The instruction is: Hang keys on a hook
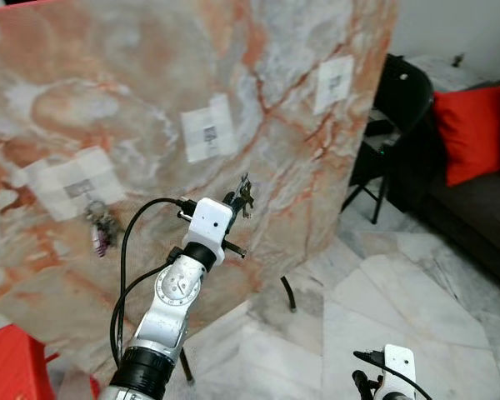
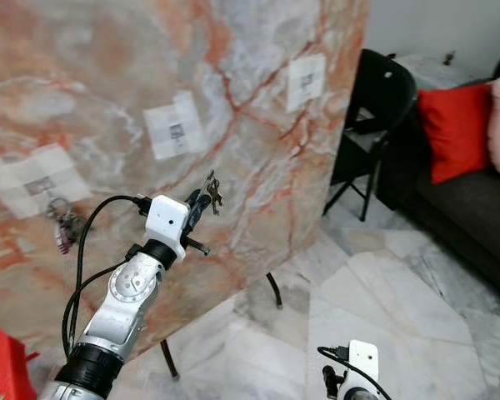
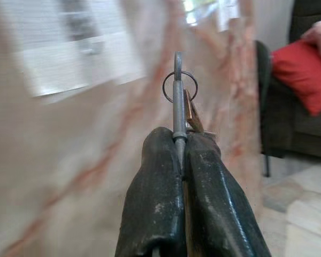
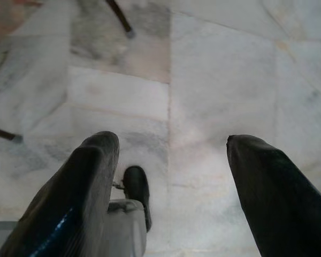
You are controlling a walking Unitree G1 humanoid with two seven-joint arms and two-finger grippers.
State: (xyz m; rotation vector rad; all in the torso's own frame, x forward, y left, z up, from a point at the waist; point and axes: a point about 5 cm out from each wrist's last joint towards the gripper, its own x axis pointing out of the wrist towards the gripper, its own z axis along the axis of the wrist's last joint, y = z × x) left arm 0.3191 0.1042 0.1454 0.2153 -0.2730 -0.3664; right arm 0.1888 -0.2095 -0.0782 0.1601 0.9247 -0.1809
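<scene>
**Left eye view: keys held up before the marble board**

Left eye view: the left gripper point(image 1: 237, 202) is raised on its silver arm in front of a tilted marble-patterned board point(image 1: 150, 75). A bunch of keys point(image 1: 245, 194) is pinched at its fingertips, just beside the board's surface, below a white label point(image 1: 208, 129). A second label point(image 1: 333, 83) is seen higher to the right, and a third point(image 1: 73, 183) lower to the left. Under that third label another bunch of keys point(image 1: 100, 227) hangs against the board. A black chair point(image 1: 396, 108), a red cushion point(image 1: 473, 133) on a dark sofa and a red stool point(image 1: 17, 362) are seen around the board.

Right eye view: the same arrangement is shown; the right gripper's white wrist point(image 2: 362, 362) is held low over the marble floor point(image 2: 400, 292).

Left wrist view: the two black fingers point(image 3: 160, 198) are pressed together on a key, with the ring point(image 3: 180, 85) standing above the tips, close to the blurred board.

Right wrist view: the right gripper point(image 4: 171, 160) is spread wide, nothing between its fingers, pointed down at the floor tiles.
</scene>
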